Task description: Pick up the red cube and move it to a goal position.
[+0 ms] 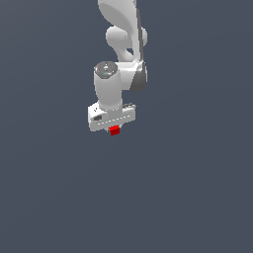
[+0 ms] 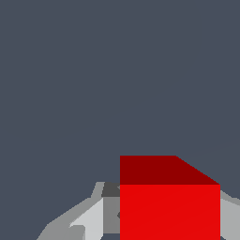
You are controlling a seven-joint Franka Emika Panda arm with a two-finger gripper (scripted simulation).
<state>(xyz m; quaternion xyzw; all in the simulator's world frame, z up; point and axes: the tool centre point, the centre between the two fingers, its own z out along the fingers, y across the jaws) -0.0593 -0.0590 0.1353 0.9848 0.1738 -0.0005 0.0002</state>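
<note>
The red cube [image 1: 114,130] shows just under the white gripper [image 1: 114,132], between its fingers, in the middle of the exterior view. The gripper points down and is shut on the cube. In the wrist view the red cube [image 2: 169,206] fills the space between the grey fingers [image 2: 89,220], with one finger on each side of it. Most of the cube sticks out below the gripper's body in the exterior view. I cannot tell whether the cube rests on the surface or hangs above it.
The white arm [image 1: 121,49] comes down from the upper edge of the exterior view. A plain dark grey-blue surface [image 1: 197,197] lies all around. No goal marker shows.
</note>
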